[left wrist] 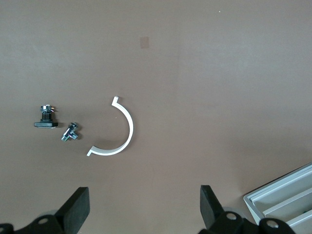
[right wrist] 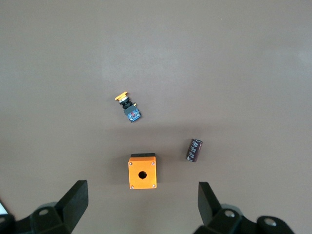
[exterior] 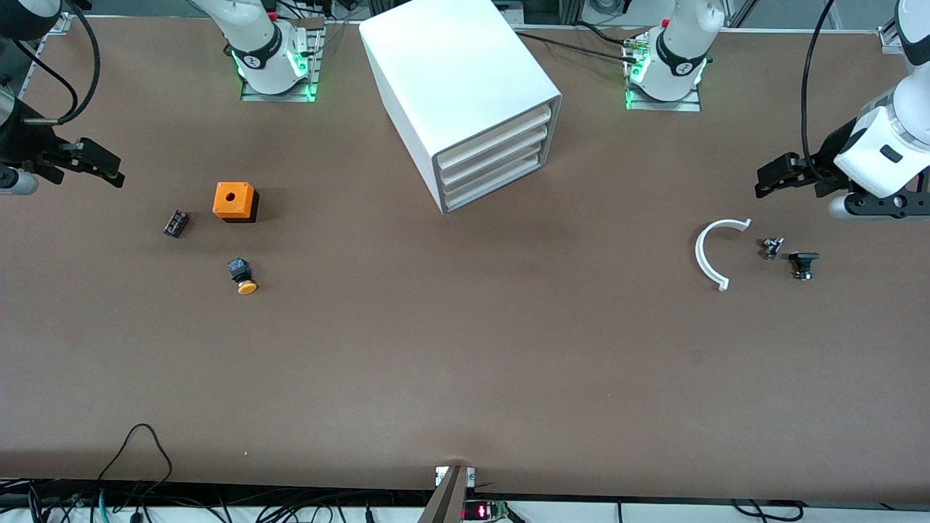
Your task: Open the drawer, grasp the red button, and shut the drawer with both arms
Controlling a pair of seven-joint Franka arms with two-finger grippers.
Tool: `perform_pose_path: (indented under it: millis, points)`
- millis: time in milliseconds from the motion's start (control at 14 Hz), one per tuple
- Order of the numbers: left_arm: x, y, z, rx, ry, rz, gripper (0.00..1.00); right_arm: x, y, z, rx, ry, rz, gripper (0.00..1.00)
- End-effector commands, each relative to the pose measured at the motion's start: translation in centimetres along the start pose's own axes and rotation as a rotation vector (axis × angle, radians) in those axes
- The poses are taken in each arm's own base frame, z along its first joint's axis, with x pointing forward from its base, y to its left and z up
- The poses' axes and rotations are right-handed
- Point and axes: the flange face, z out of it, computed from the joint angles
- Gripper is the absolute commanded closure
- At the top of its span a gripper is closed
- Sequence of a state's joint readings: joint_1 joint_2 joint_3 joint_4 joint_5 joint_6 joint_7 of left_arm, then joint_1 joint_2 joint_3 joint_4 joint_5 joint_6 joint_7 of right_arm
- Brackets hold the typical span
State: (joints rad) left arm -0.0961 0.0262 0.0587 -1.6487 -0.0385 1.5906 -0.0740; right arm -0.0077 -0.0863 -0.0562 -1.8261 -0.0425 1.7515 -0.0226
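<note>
White plastic cabinet [exterior: 465, 102] stands mid-table between my two bases, its drawers [exterior: 492, 161] all shut, fronts angled toward the left arm's end. The red button is nowhere in sight; I judge it lies inside one of them, which one I cannot tell.

My left gripper [exterior: 781, 176] hangs over the table near the left arm's end, fingers [left wrist: 78, 207] spread wide and holding nothing, above a white half-ring [exterior: 716, 250], a small bolt [exterior: 771, 247] and a black fitting [exterior: 803, 263]. My right gripper [exterior: 98, 163] hangs over the right arm's end, fingers [right wrist: 75, 200] equally wide and empty, near an orange box [exterior: 235, 201], a yellow-capped button [exterior: 243, 276] and a dark cylinder [exterior: 176, 223].

I expect the drawer to be light, stiff and rather slick, so I would hook its sloped front lip and pull straight. The cabinet looks light enough to slide, so my other gripper may need to brace it. The button should be small and hard; its blocky body offers flatter sides than the cap.
</note>
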Motion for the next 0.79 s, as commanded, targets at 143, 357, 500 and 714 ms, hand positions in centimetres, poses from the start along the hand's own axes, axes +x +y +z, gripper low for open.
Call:
perform_pose_path:
  millis: [143,357,500,714]
  points:
    - [0.8,0.5,-1.0,0.022,-0.014,0.016,0.00,0.0,-0.1,-0.3,0.013,0.012,-0.005,0.00]
    - [0.9,0.0,-1.1,0.016,-0.011,0.010,0.00,-0.1,-0.1,-0.3,0.016,0.006,-0.006,0.00]
    - [1.6,0.0,-0.4,0.016,-0.022,0.005,0.00,-0.1,-0.1,-0.3,0.016,0.006,-0.006,0.00]
    - [1.9,0.2,0.1,0.018,-0.031,0.014,0.00,0.0,-0.1,-0.4,0.015,0.010,-0.009,0.00]
